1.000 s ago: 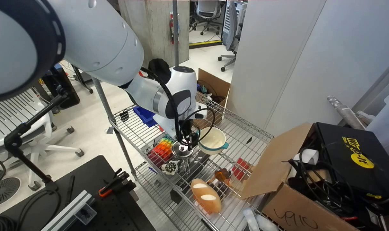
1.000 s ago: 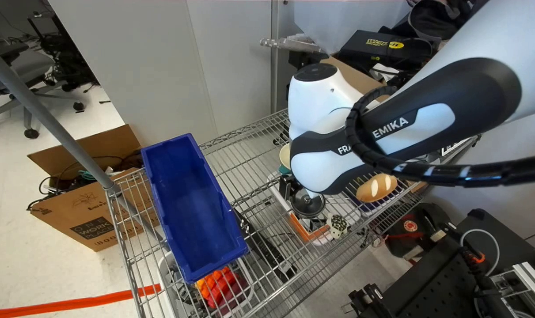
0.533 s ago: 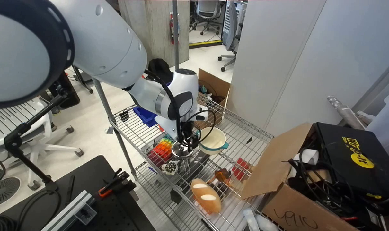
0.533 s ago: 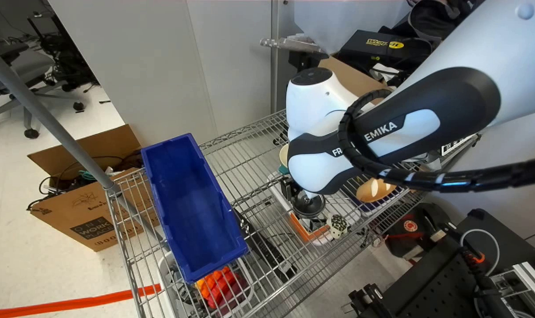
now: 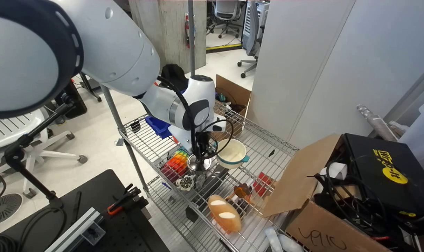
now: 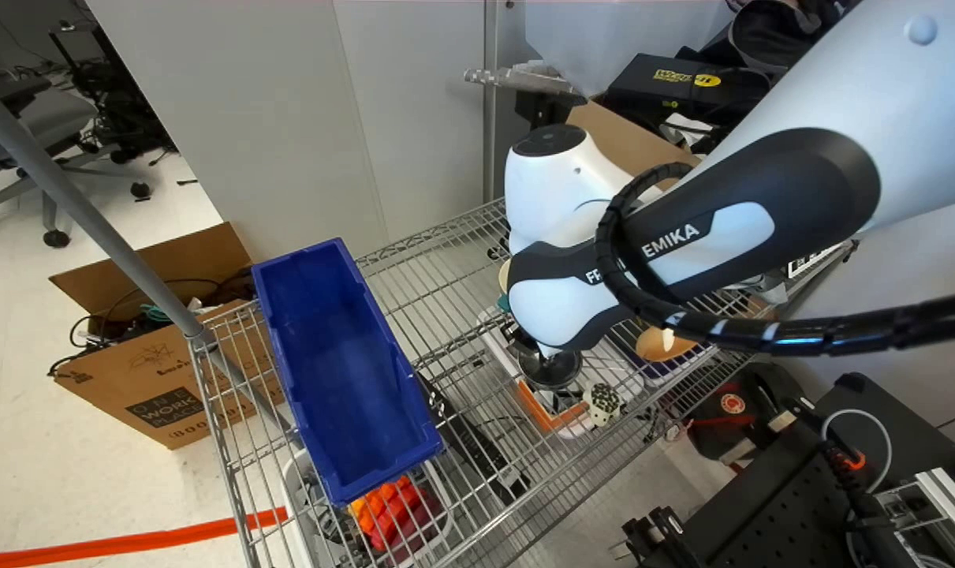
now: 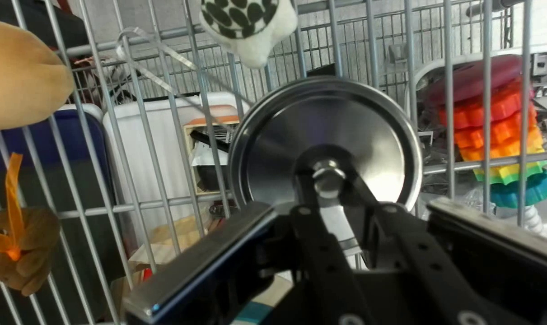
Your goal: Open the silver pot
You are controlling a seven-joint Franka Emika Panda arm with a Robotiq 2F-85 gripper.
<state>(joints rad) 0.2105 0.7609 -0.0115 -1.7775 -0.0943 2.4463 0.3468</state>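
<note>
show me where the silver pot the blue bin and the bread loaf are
Silver pot (image 7: 325, 123): in the wrist view, on its shiny top.
Blue bin (image 6: 348, 383): in an exterior view, on its inner floor.
Bread loaf (image 5: 223, 209): in an exterior view, on crust between pale marks.

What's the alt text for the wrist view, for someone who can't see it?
Black two-fingered hand straddles the round silver knob of a lidded round silver metal pot on a grey wire shelf; whether it grips is unclear. A tan rounded bread loaf lies upper left.
</note>
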